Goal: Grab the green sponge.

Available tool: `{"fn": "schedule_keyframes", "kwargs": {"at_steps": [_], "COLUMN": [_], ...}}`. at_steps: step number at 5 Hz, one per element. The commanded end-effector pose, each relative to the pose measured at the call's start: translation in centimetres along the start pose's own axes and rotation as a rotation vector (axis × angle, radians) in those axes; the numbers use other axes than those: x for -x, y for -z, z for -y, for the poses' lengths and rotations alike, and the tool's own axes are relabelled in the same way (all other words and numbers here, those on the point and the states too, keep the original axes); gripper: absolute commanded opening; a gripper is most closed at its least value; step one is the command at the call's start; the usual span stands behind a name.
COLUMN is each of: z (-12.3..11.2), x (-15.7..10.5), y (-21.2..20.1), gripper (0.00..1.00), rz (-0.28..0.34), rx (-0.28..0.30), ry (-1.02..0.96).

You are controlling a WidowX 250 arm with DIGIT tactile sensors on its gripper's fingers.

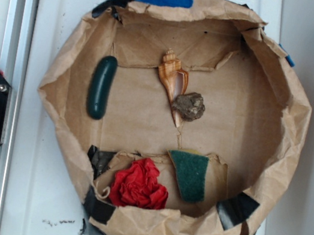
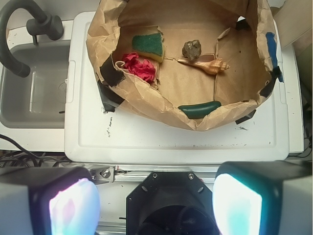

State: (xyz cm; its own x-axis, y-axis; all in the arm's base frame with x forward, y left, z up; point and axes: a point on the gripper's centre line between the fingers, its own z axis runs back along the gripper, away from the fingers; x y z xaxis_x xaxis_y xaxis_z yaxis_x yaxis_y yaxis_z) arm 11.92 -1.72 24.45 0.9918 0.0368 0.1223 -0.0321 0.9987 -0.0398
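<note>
Gripper [image 2: 156, 205] waiting wide open and empty, high above and well back from the paper basin [image 1: 61, 76].

I'm reading the green sponge [image 1: 188, 173] at about five o'clock in the basin in the exterior view, lying flat just beside the red cloth [image 1: 139, 184], its yellow edge showing on the wrist view. I'm judging it light, soft and rough-faced, so not slippery; I'm planning to pinch across its short sides.
</note>
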Motion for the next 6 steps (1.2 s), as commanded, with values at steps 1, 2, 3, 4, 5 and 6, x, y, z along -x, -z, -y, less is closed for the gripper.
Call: {"fn": "schedule_keyframes", "kwargs": {"at_steps": [1,2,3,4,5,6], "z": [0.0,1.0,1.4,1.6,1.6,0.9], "x": [0.0,-4.6,-7.5,-9.7,-11.6,-12.1], "y": [0.0,0.7,1.7,3.0,4.2,4.3], "gripper": [1.00,1.00,1.00,1.00,1.00,1.00], "rz": [0.000,0.047,0.034,0.042,0.043,0.016], "rx": [0.000,-0.028,-0.036,-0.033,-0.022,0.088], "ry": [0.000,-0.038,-0.048,0.067,0.318,0.553]}}
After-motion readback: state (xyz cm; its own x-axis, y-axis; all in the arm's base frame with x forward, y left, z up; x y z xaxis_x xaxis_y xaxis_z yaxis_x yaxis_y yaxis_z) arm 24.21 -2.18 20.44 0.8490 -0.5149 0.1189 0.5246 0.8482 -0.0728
